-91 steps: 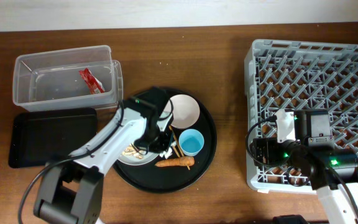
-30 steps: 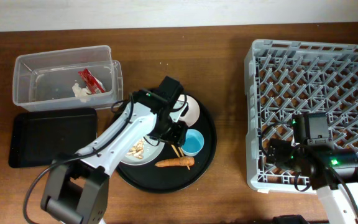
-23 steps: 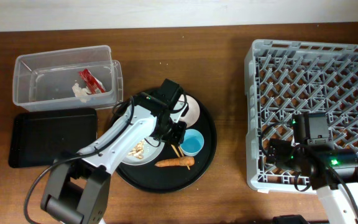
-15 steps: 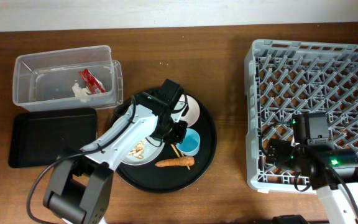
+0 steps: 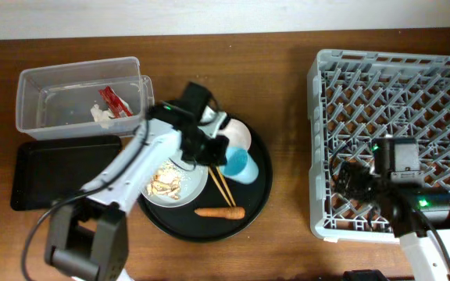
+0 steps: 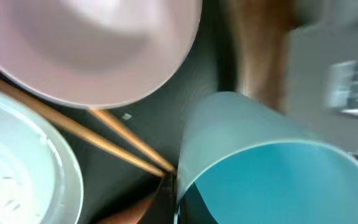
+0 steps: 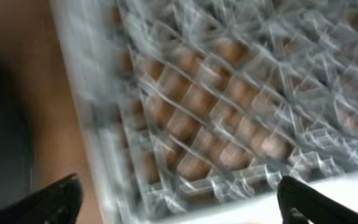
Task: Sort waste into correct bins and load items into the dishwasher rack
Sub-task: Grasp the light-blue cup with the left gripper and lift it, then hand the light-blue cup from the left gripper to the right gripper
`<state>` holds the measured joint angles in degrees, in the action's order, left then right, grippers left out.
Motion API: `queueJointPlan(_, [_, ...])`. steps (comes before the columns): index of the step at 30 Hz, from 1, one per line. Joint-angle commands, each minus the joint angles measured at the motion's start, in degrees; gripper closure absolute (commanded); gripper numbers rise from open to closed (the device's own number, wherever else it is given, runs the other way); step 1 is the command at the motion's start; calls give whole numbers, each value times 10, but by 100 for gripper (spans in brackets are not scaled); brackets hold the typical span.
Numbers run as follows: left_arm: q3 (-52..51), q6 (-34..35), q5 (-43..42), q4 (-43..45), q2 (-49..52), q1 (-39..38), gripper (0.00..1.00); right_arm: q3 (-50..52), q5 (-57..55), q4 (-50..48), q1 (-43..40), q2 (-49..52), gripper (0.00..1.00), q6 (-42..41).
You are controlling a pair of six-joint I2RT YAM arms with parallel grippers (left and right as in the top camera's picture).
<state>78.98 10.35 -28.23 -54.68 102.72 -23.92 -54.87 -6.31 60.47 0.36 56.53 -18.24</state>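
Left tool (image 5: 220,154): we pinch the light-blue cup (image 5: 241,165) by its rim for carrying.
Right tool (image 7: 182,198): wide, waiting over the dishwasher rack (image 5: 412,86).

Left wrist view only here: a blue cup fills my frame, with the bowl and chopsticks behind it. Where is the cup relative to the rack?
Observer: Overhead, the light-blue cup is tilted in the left pincer over the round black tray. The dishwasher rack stands apart, to the right.
Operator: Is the right arm in my way?
Observer: The right pincer is open, above the rack's front left part.
Operator: Any waste on that tray?
Observer: The carrot lies near the tray's front edge.
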Motion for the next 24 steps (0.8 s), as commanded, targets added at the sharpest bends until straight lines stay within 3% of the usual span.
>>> queueJointPlan(1, [25, -63, -208, 24, -39, 64, 100, -9, 276, -75, -10, 10, 3, 166])
queueJointPlan(3, [25, -85, -321, 47, -37, 90, 100, -9, 422, -97, -10, 21, 2, 242])
queueJointPlan(6, [25, -87, -400, 77, -37, 98, 100, -9, 545, -122, -10, 40, 3, 294])
queueJointPlan(12, [25, -84, -433, 87, -37, 75, 100, -9, 677, -179, -10, 71, 2, 315])
queueJointPlan(17, [25, -70, -459, 102, -37, 54, 100, -9, 697, -193, -10, 97, 2, 316])
queueJointPlan(24, [25, -65, -487, 114, -37, 30, 100, -9, 785, -250, -10, 102, 10, 315])
